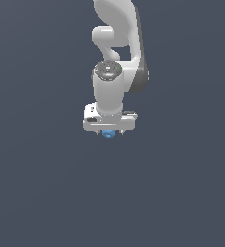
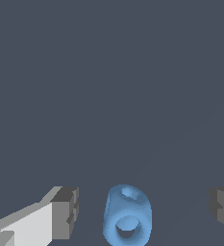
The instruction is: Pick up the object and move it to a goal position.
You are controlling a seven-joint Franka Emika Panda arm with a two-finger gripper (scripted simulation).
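The object (image 2: pixel 127 217) is a small bright blue rounded item with ring-like hollows. In the wrist view it lies between my two grey fingertips (image 2: pixel 67 211), with a gap on each side. My gripper (image 2: pixel 144 211) is open around it and touches it on neither side. In the exterior view only a sliver of the blue object (image 1: pixel 107 133) shows under the white gripper (image 1: pixel 109 130), which hangs straight down over it and hides all but the tips of the fingers.
The white arm (image 1: pixel 115 48) rises above the gripper toward the top of the exterior view. A plain dark grey-blue surface (image 1: pixel 46 193) fills all else in both views.
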